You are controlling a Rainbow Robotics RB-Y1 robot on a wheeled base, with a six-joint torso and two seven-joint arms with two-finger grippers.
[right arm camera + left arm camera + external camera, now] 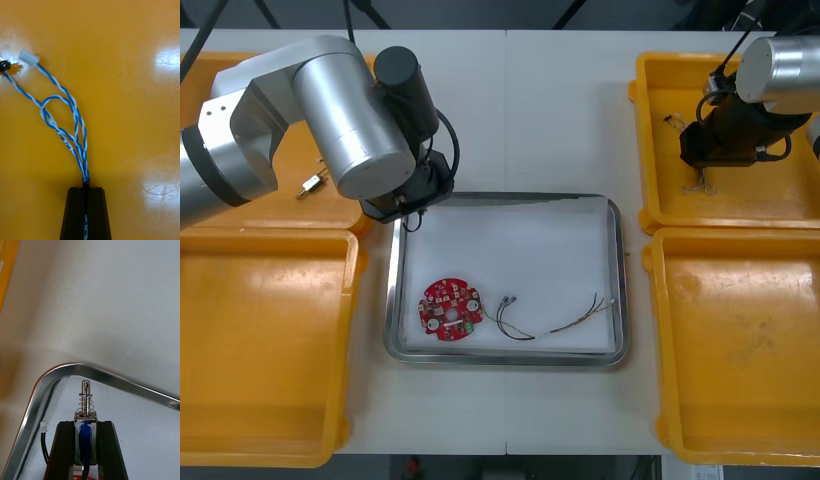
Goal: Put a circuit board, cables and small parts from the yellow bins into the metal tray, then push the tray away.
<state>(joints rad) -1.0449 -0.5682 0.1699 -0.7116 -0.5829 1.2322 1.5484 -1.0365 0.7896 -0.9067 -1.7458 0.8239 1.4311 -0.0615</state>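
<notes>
Left pincer (85,424) pinches spring-topped small metal part (86,401); right pincer (86,190) pinches twisted blue-white cable (76,116).

The metal tray (505,359) in the middle of the front view has a polished, mirror-like rim, and its inside is white and matt. The yellow bins (270,340) at both sides are smooth plastic with a glossy floor that reflects the lamps. The left arm (350,110) in the upper left has a silvery, satin shell. The small metal part (86,405) is bright bare metal with a thin wire spring. The left gripper (85,424) has matt black fingers (62,453). The twisted blue and white cable (83,159) has a smooth plastic coat.
</notes>
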